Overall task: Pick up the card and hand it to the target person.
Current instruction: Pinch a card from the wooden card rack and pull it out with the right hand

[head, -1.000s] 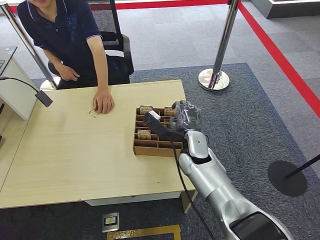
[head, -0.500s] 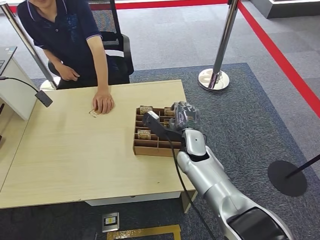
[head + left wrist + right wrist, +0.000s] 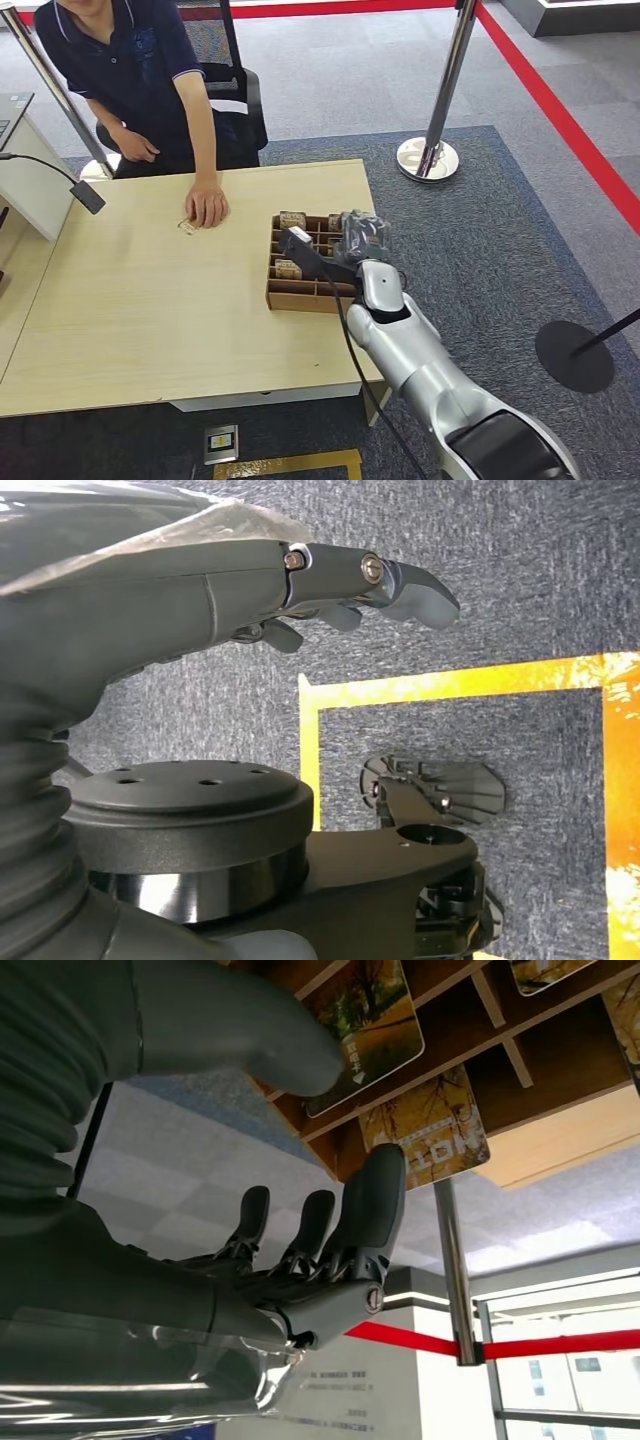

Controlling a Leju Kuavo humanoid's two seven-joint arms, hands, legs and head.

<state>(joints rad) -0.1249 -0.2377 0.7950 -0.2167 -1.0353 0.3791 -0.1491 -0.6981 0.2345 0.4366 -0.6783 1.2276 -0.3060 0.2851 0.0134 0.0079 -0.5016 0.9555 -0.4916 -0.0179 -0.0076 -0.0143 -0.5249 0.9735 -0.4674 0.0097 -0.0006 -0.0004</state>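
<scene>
Right hand: poised over the right end of the wooden tray, at the table's right side. Thumb and darker fingers spread apart in the right wrist view, nothing between them; thumb tip close to one card, fingertip close to another, contact with either not clear enough to call.

Left hand: hanging over grey carpet beside yellow floor marking. Fingers extended and slack, empty.

Wooden tray: shallow, brown, divided by thin slats into many small compartments; sits on the pale wooden table near its right edge. Several compartments hold cards, others bare. From the head view, one card in the far row, another in a middle row, both leaning on the dividers.

Cards, close view: autumn-coloured print of yellow-orange foliage with pale lettering, rounded corners. One just beside the thumb tip, a second just beyond the fingertips, both still lodged in the tray's compartments. None lifted.

Person: seated at the table's far side in a dark blue shirt, one hand resting knuckles-up on the tabletop, well apart from the tray. Small object lying just beside that hand, too small to identify.

Surroundings: chrome stanchion with red belt on the carpet beyond the table.
</scene>
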